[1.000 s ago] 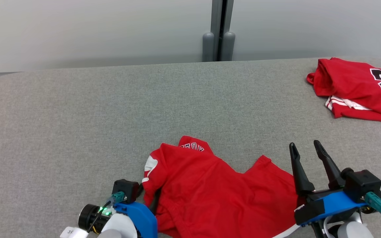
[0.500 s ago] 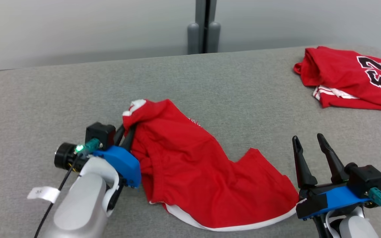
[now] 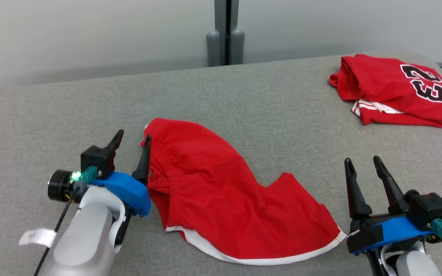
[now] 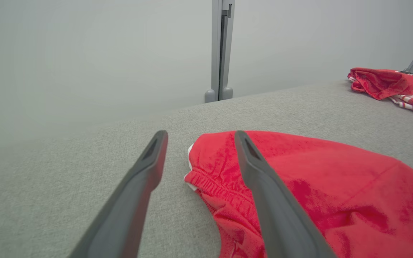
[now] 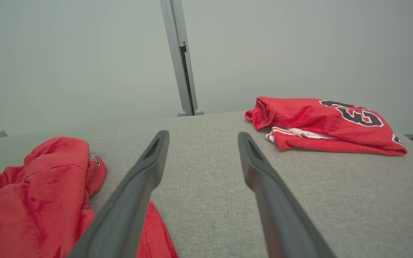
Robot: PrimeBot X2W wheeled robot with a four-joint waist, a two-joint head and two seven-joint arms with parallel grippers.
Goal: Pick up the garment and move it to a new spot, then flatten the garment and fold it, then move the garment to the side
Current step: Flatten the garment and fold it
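Note:
The garment (image 3: 221, 199) is a pair of red shorts with white trim, lying loosely spread on the grey table (image 3: 244, 92) from centre-left toward the lower right. My left gripper (image 3: 134, 135) stands open at the garment's left waistband end. In the left wrist view the elastic waistband (image 4: 206, 175) lies partly between the open fingers of the left gripper (image 4: 200, 134), with the right finger over the cloth. My right gripper (image 3: 361, 159) is open just off the garment's lower right hem, holding nothing. In the right wrist view the right gripper (image 5: 203, 133) has the garment (image 5: 38, 193) to its left.
A folded red jersey (image 3: 390, 90) with black numbers lies at the table's far right corner; the same jersey (image 5: 321, 123) sits ahead and right of the right gripper. A grey wall post (image 3: 225, 34) stands behind the table. Bare grey surface lies at left and across the back.
The left gripper, shut on the waistband half a second ago after dragging it up and left, has opened and let go. The garment now lies flatter. The camera has shifted.

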